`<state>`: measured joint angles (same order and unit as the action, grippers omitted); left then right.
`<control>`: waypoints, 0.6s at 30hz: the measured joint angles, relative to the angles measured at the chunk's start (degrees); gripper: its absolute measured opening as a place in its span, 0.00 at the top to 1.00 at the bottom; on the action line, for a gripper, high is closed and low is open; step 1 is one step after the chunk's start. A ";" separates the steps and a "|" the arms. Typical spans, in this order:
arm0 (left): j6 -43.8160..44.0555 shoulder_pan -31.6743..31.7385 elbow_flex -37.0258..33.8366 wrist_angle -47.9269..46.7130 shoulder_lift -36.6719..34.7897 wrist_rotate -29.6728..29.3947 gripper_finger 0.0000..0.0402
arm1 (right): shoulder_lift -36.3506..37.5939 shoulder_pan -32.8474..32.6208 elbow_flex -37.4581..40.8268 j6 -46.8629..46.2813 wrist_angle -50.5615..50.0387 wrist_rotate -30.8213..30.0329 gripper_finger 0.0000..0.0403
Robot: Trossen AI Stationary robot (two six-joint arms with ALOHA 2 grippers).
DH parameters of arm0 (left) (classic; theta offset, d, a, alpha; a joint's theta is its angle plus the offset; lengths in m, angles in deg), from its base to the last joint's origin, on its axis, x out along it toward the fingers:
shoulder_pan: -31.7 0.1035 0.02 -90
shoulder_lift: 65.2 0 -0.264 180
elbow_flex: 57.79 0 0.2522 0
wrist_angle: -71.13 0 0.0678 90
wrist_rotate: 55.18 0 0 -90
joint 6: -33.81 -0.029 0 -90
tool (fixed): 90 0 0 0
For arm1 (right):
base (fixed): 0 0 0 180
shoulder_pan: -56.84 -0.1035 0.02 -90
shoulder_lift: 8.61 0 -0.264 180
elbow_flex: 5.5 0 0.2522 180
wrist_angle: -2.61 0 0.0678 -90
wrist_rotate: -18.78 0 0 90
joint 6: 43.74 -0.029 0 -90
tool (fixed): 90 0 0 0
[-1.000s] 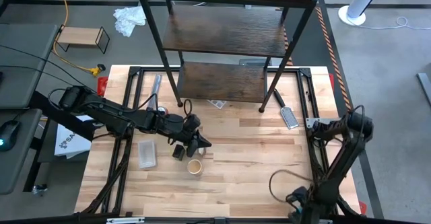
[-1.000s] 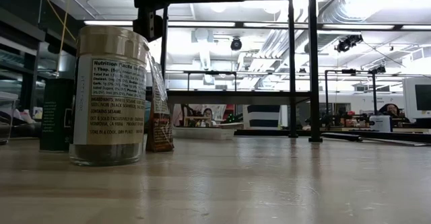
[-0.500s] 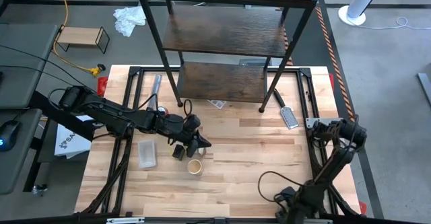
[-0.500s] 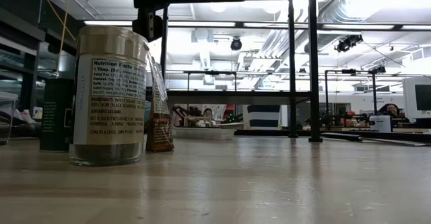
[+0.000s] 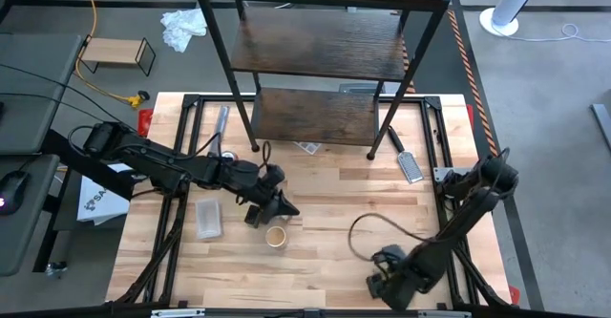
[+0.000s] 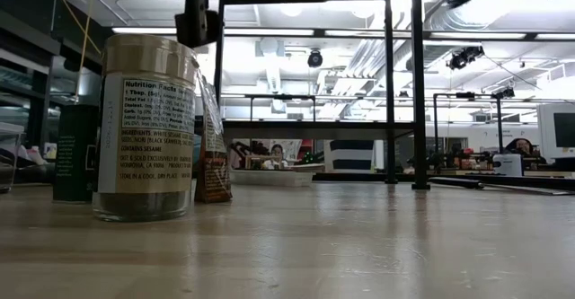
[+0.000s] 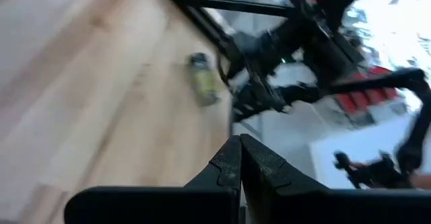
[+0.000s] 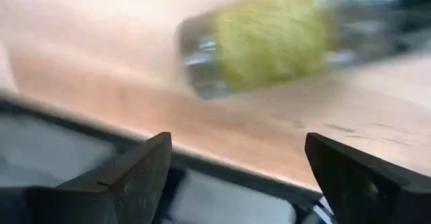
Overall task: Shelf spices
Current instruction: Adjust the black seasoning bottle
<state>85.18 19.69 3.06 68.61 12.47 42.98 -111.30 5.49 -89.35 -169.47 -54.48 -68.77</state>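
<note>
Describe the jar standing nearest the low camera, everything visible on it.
The clear jar stands upright on the wooden table, filled almost to its top with greyish-tan seasoning. A white paper label wraps it, headed with nutrition facts above small ingredient print. From above its tan lid shows, just off the shut left claw. Nothing visibly grips it.

We see 2 dark, near-black arms built from slim tubular links and rounded joint housings. A thin black cable loops from the right arm (image 5: 449, 232). Each hand ends in 2 black, angular, wedge-shaped fingers (image 8: 135, 170), matte and unmarked.
</note>
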 joint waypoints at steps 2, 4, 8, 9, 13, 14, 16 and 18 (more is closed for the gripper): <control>0.02 -0.05 0.00 1.14 0.00 0.62 1.00 | 0.41 -1.04 -1.72 -4.68 -6.40 -3.12 0.17; 0.04 -0.06 0.00 2.65 0.00 0.77 1.00 | 0.17 -0.96 -3.42 -5.66 -10.70 -2.14 0.17; -0.46 0.22 0.00 2.91 -0.02 1.62 1.00 | -0.14 0.83 -2.93 -7.52 -11.51 -2.81 0.17; -0.44 0.56 0.00 3.02 -0.02 3.03 1.00 | -0.13 1.78 -2.91 -7.87 -11.24 -2.96 0.17; 0.21 1.55 0.00 3.24 -0.02 8.36 1.00 | -0.10 6.23 -2.93 -5.74 -8.06 -8.65 0.17; 0.63 1.63 0.00 3.27 -0.02 8.68 1.00 | 0.06 7.37 -2.93 -3.66 -7.69 -9.80 0.17; 0.97 1.66 0.00 3.41 -0.17 9.11 1.00 | 0.84 9.21 -2.93 4.03 -7.07 -11.51 0.17; 0.78 1.66 0.00 3.85 -0.32 9.19 1.00 | 2.29 10.88 -2.93 16.52 -6.85 -11.05 0.17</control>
<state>85.96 21.35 3.06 72.46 12.16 52.17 -109.01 16.36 -92.27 -152.95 -61.34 -79.82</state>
